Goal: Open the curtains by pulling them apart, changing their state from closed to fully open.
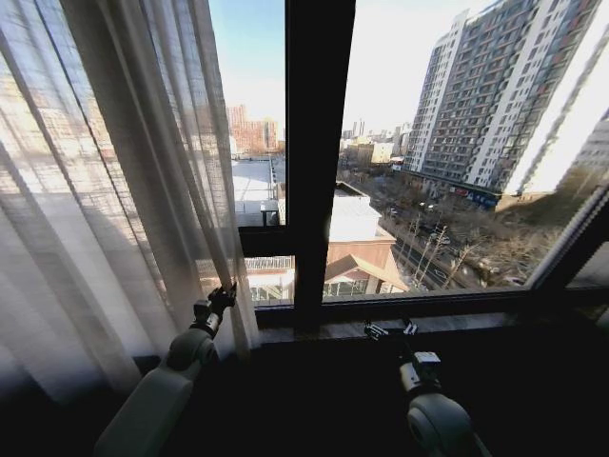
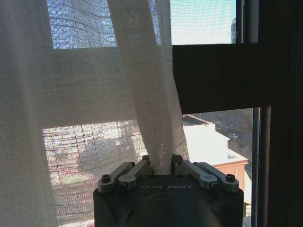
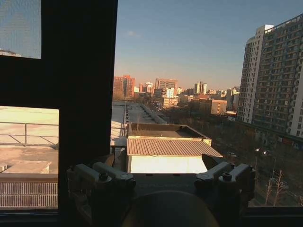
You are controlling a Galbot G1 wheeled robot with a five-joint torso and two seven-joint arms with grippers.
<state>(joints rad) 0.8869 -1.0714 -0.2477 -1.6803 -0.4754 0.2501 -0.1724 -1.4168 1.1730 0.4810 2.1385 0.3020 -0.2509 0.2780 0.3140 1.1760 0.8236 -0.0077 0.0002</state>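
Left gripper (image 2: 161,163): our jaws clenched on a gathered fold of the curtains (image 1: 114,190), low on the panel's inner edge. The panel hangs at nine o'clock of the window frame (image 1: 319,143), not yet bunched aside.

Right gripper (image 3: 165,172): jaws released, grasping nothing, at the sill (image 1: 438,319), five o'clock of the frame's centre post.

Handling: we judge a steady sideways draw toward nine o'clock best, keeping the pinch firm so sheer fabric cannot slip.
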